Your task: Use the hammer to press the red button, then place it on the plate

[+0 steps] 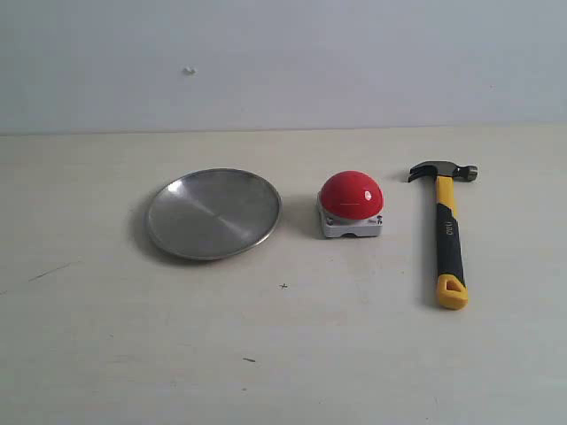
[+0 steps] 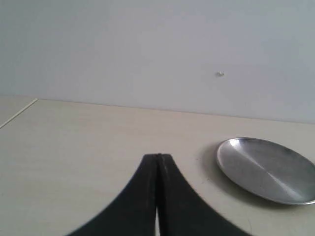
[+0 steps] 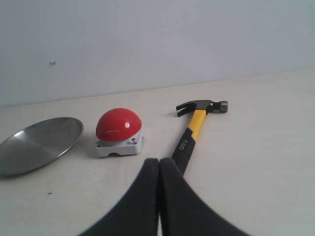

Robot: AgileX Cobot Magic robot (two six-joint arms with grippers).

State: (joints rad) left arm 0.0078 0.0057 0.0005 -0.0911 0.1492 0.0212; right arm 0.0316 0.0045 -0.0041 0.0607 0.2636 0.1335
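The hammer [image 1: 448,232] lies flat on the table at the right, dark head toward the wall and yellow looped end toward the front. The red button [image 1: 352,203] on its light-grey base stands left of it. Further left rests the silver plate [image 1: 213,213]. Neither gripper shows in the exterior view. In the right wrist view my right gripper [image 3: 159,160] is shut and empty, its tips in front of the hammer [image 3: 193,129] handle, with the red button [image 3: 118,131] and the plate [image 3: 37,144] beyond. My left gripper [image 2: 158,156] is shut and empty, the plate [image 2: 269,168] off to one side.
A pale wooden table [image 1: 283,354] carries everything, backed by a plain light wall [image 1: 283,53]. A table edge [image 2: 17,113] shows in the left wrist view.
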